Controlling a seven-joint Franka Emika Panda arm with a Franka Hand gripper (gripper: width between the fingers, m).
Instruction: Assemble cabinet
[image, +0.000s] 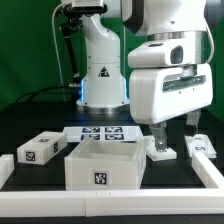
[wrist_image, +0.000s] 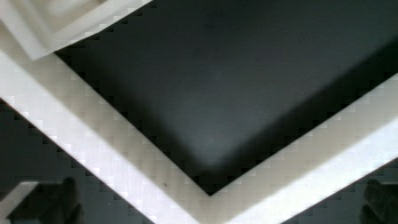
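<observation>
- Reaching straight down from one o'clock in the exterior view, the arm holds its claw (image: 159, 136) above a corner of the white frame.
- Claw opening: fully open.
- The open-topped cabinet body (image: 103, 166) sits on the surface (image: 40, 124) at six o'clock.

The cabinet lies in loose parts. The cabinet body (image: 103, 165), a plain white box open at the top, stands upright near the middle of the desk's front edge, with a square black-and-white tag on its front face. The flat block (image: 42, 148), white and tagged on top, lies toward the desk's edge at the exterior view's left. The small block (image: 160, 152) lies behind the body's right corner. The tagged block (image: 205, 150) lies near the right edge.
</observation>
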